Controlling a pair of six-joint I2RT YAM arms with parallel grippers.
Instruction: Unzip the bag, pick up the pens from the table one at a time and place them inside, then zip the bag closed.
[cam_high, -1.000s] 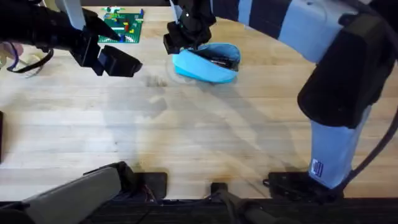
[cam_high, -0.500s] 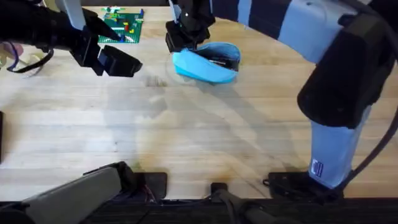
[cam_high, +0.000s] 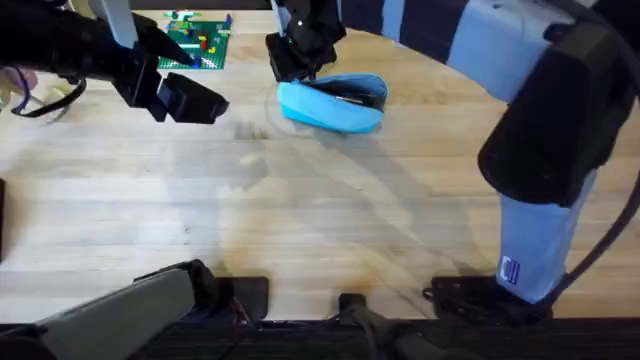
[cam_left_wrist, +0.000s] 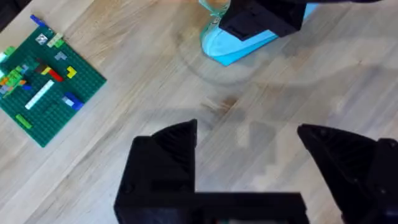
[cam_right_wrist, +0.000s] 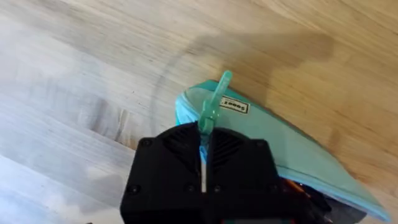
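Observation:
The light blue bag (cam_high: 330, 108) lies on the far middle of the table (cam_high: 330, 210). My right gripper (cam_high: 290, 60) stands over the bag's left end. In the right wrist view my right gripper (cam_right_wrist: 204, 140) is shut on the teal zipper pull (cam_right_wrist: 216, 99) at the end of the bag (cam_right_wrist: 280, 146). A sliver of an orange pen (cam_right_wrist: 297, 186) and dark shapes (cam_high: 352, 97) show in the bag's opening. My left gripper (cam_high: 192, 100) hovers open and empty to the left of the bag, and its wrist view shows its own fingers (cam_left_wrist: 249, 149) with the bag (cam_left_wrist: 239, 46) beyond.
A green brick baseplate (cam_high: 200, 40) with small coloured bricks lies at the back left, also seen from the left wrist (cam_left_wrist: 43, 93). Looped cables (cam_high: 40, 98) lie at the far left edge. Bare wood stretches across the near half of the table.
My right gripper has closed from about half open to shut on the zipper pull, and the bag looks about the same. The left arm has not moved.

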